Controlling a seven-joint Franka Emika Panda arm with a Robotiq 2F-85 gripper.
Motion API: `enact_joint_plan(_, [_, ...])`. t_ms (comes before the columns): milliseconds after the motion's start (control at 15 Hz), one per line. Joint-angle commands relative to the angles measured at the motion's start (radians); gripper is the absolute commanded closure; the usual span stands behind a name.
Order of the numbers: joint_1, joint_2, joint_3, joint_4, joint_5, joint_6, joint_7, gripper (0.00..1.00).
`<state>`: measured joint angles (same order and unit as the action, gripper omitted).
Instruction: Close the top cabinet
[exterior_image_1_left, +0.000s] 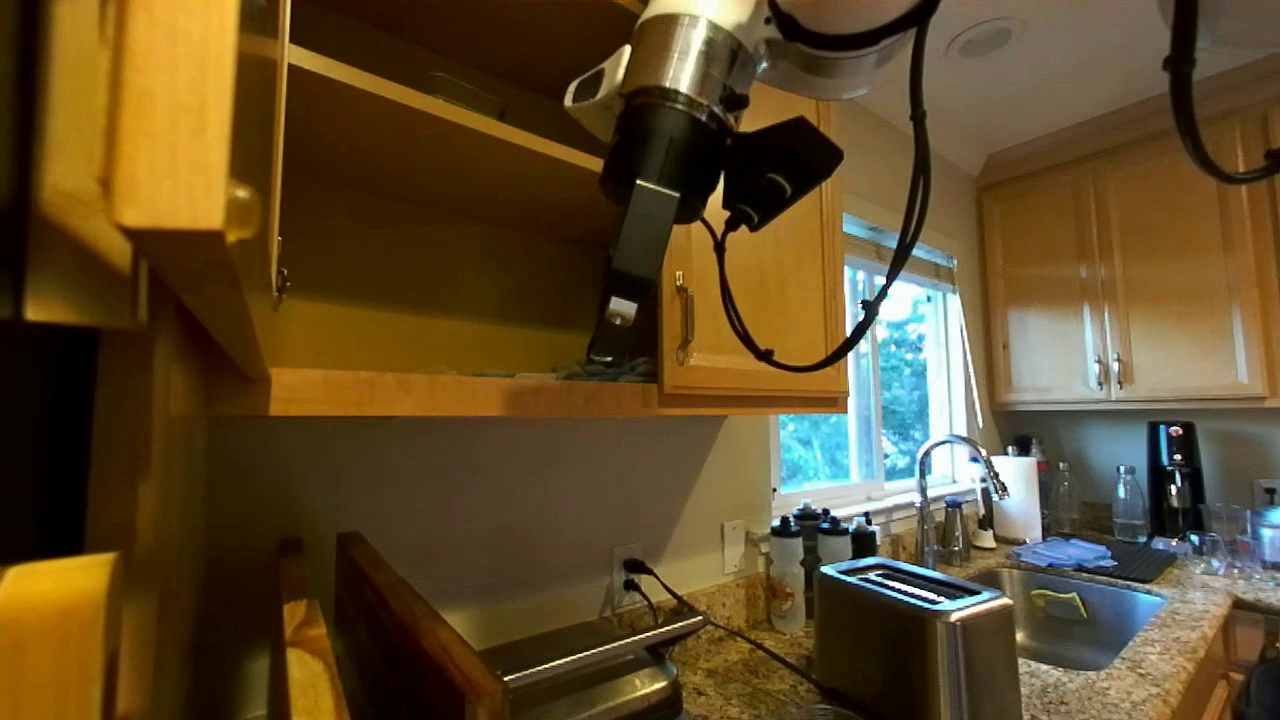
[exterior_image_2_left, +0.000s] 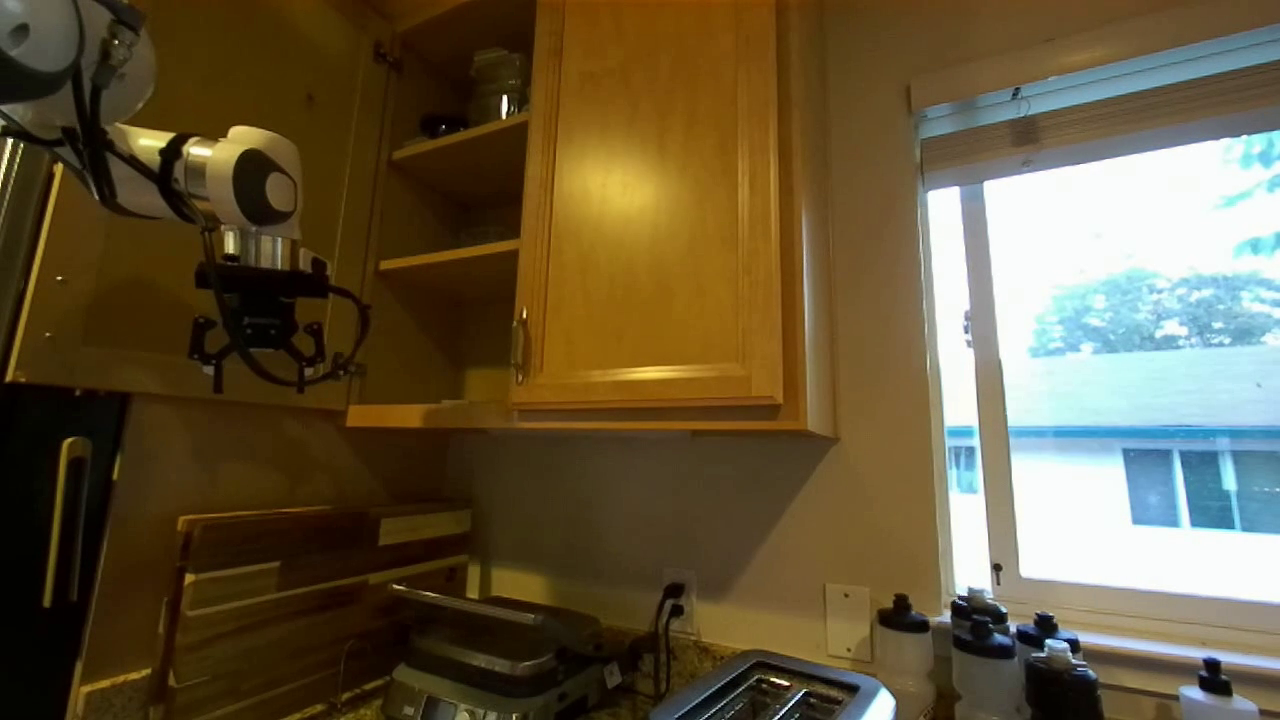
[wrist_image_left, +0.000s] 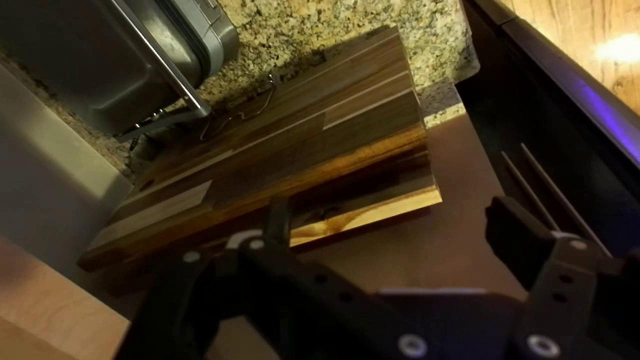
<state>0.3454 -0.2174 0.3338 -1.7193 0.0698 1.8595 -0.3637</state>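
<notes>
Honey-coloured wood: top cabinet (exterior_image_1_left: 450, 394), up on the wall (exterior_image_2_left: 760, 520) above the counter (wrist_image_left: 300, 20). Shut door (exterior_image_2_left: 660, 200) lies against the frame; open door (exterior_image_2_left: 140, 270) is swung well out, shelves (exterior_image_2_left: 455, 258) exposed. Judged half closed.

Gripper (exterior_image_2_left: 259, 382) points down, in front of the open door's inner face in an exterior view. Fingers spread wide, nothing between them. Wrist view: chopping boards (wrist_image_left: 300, 130) below, apart from the fingertips. Whether any part of the arm (exterior_image_2_left: 240, 190) touches the door: cannot tell.

Step in hand (judgement): get into position to swing the open door home. Pushing on the inner face would only drive it wider, so clear the free edge first, then bear on the outer face. Best contact is near that edge, far from the hinge (exterior_image_2_left: 387, 55), where a light push should do. Bringing the fingers together beforehand would likely make a steadier pusher, less apt to snag. Follow the door's arc rather than a straight line; slow down near the frame, finish with a flat press.

Watch for: the hanging cable (exterior_image_1_left: 919, 117) catching on the door edge; the wrist knocking the shelves.
</notes>
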Motion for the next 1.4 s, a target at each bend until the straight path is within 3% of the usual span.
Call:
enact_joint_plan(0, [0.006, 0.008, 0.0, 0.009, -0.004, -0.004, 0.003, 0.0])
enact_joint_plan(400, [0.005, 0.013, -0.002, 0.009, -0.004, -0.004, 0.002, 0.0])
enact_joint_plan(1333, [0.071, -0.093, -0.007, -0.094, 0.281, -0.027, -0.072, 0.0])
